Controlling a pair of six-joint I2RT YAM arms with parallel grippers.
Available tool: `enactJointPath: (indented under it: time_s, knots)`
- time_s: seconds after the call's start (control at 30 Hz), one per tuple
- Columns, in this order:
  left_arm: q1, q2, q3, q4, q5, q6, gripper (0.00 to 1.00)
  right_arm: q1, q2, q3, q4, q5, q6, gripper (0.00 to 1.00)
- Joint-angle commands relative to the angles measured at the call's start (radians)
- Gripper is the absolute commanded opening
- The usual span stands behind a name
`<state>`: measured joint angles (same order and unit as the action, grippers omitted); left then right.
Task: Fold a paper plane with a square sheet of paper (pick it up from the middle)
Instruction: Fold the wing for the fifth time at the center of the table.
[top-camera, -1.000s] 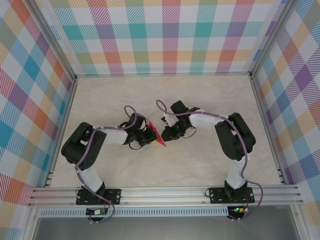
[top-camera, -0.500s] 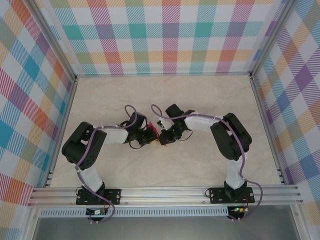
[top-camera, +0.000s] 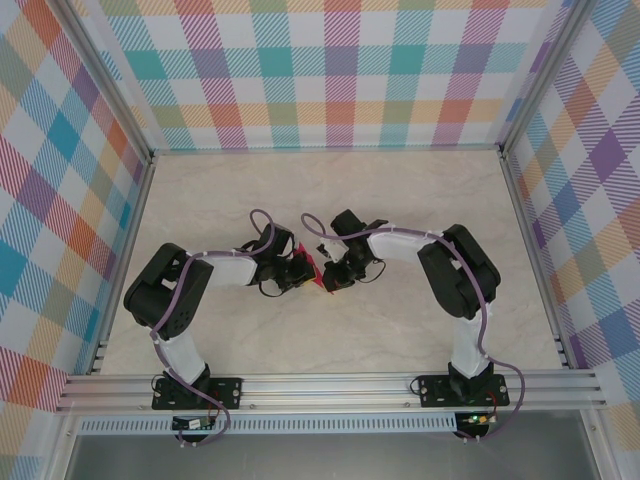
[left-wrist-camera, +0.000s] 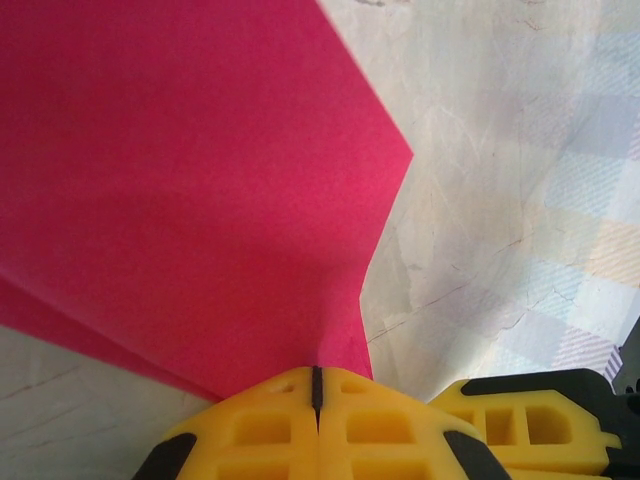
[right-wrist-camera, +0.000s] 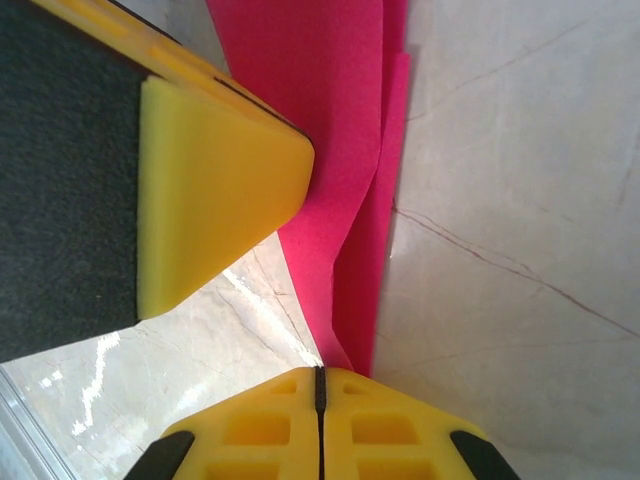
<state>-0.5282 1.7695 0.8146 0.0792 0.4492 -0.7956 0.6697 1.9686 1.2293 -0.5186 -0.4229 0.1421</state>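
Observation:
The magenta-pink sheet of paper (top-camera: 314, 270) is folded into overlapping layers and hangs just above the table between both grippers. My left gripper (top-camera: 305, 272) is shut on it; in the left wrist view the paper (left-wrist-camera: 200, 200) runs straight into the closed jaws of that gripper (left-wrist-camera: 316, 375). My right gripper (top-camera: 326, 277) faces it from the right, shut on the paper's narrow lower end (right-wrist-camera: 345, 330) at the jaw seam (right-wrist-camera: 320, 372). A yellow finger of the left gripper (right-wrist-camera: 210, 190) crosses the right wrist view. Whether the fold has the shape of a paper plane I cannot tell.
The marble-patterned table (top-camera: 400, 200) is boxed in by checked walls (top-camera: 340, 70) on three sides. An aluminium rail (top-camera: 330, 385) with both arm bases runs along the near edge. The right gripper's yellow finger (left-wrist-camera: 530, 425) sits close beside the left jaws.
The right gripper has moved left up against the left gripper and closed on the paper. The paper, plainly visible between them a second ago, is now mostly covered.

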Motion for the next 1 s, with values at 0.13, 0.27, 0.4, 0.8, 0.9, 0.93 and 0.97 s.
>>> enactJointPath:
  time_s: [0.13,0.27,0.4,0.8,0.9,0.93,0.97]
  knots:
    - [-0.011,0.041,-0.004,-0.101,-0.095,-0.002,0.0,0.001,0.033,0.016,-0.062,0.059,-0.026,0.08]
    - [-0.01,0.048,0.003,-0.115,-0.102,-0.001,0.0,-0.001,0.028,-0.003,-0.07,0.051,-0.038,0.07]
    - [-0.01,0.059,0.004,-0.13,-0.104,-0.006,0.0,-0.016,0.019,-0.046,-0.057,0.003,-0.05,0.07]
    - [-0.01,0.07,0.027,-0.19,-0.13,0.003,0.0,-0.067,-0.112,-0.228,0.032,-0.09,-0.016,0.07]
    - [-0.01,0.065,0.028,-0.181,-0.121,0.004,0.0,-0.068,-0.17,-0.228,0.06,-0.124,-0.003,0.07]
    - [-0.01,0.063,0.028,-0.176,-0.117,0.006,0.0,-0.068,-0.189,-0.221,0.08,-0.15,0.008,0.07]
    - [-0.01,0.062,0.029,-0.171,-0.111,0.007,0.0,-0.067,-0.201,-0.211,0.101,-0.181,0.019,0.08]
